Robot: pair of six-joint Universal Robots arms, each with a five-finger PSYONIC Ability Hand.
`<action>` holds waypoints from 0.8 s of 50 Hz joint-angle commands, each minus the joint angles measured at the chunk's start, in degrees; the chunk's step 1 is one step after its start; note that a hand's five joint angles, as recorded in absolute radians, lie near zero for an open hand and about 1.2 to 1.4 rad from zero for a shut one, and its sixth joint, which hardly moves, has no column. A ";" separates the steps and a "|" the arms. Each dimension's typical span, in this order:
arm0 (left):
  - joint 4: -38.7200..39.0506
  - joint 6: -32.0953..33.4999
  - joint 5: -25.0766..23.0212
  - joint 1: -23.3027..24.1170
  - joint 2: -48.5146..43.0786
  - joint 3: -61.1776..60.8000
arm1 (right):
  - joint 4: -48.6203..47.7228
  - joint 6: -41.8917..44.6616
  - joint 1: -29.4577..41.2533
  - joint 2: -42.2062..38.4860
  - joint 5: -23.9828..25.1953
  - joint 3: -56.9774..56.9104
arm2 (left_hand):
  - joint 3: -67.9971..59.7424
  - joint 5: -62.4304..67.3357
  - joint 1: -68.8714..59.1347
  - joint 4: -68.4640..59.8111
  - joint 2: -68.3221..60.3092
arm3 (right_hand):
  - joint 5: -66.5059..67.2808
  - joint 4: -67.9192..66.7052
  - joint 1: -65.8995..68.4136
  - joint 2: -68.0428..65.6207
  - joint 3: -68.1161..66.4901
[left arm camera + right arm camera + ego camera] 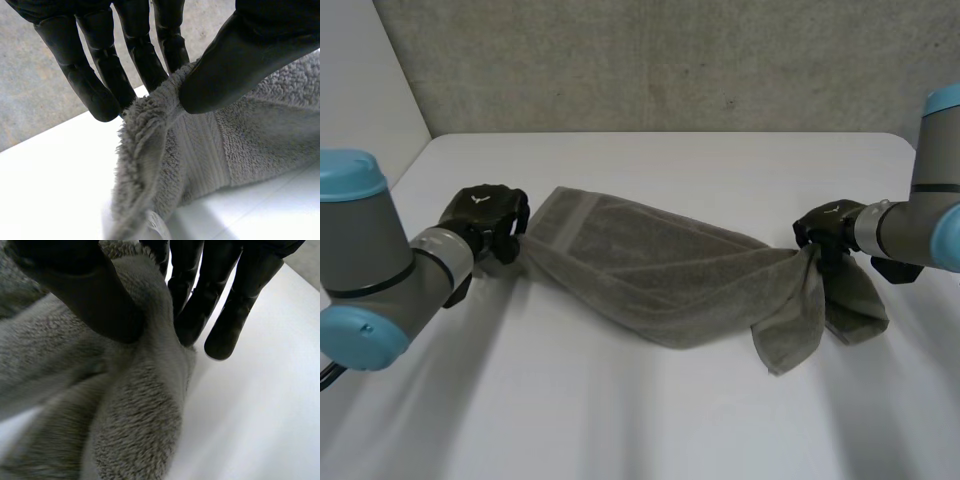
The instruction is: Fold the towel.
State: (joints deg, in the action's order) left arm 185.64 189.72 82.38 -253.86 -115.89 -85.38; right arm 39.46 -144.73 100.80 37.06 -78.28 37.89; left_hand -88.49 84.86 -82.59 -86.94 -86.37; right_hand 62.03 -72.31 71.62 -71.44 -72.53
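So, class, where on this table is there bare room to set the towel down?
Bare: the near table, bordered by both arms and the towel; also the far strip between towel and wall. Crowded: the middle band, from left hand to right hand, both pinching the towel.

The grey terry towel (650, 270) is lying stretched lengthwise across the white table (650, 420), rumpled. Its banded end is spreading wide on the left; its right end is bunching, two flaps drooping.

Grey arms (360, 240) carry light-blue caps (348, 170) and black fingers (105, 65).
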 commanded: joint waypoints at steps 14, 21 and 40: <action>-0.10 -0.05 5.87 0.83 -6.72 11.20 | -27.25 0.50 3.88 21.91 -8.11 24.07 | 8.49 -14.86 2.59 6.94 6.37 | -62.03 62.31 -61.62 61.44 62.53; -0.10 -0.40 5.87 0.83 -6.81 10.85 | -31.46 2.86 5.02 36.75 -1.97 46.18 | 8.49 -14.86 2.59 6.94 6.37 | -59.44 59.72 -59.03 58.85 59.94; -0.01 -0.49 5.87 0.91 -6.63 10.32 | -46.40 5.60 6.95 40.11 2.08 72.76 | 8.49 -14.86 2.59 6.94 6.37 | -41.09 41.37 -40.68 40.50 41.59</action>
State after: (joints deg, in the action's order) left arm 185.63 189.22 88.17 -253.01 -122.65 -74.80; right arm -0.78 -138.99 106.99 78.23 -76.88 107.87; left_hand -88.50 84.86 -82.59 -86.94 -86.53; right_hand 20.97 -30.52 30.68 -30.33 -30.56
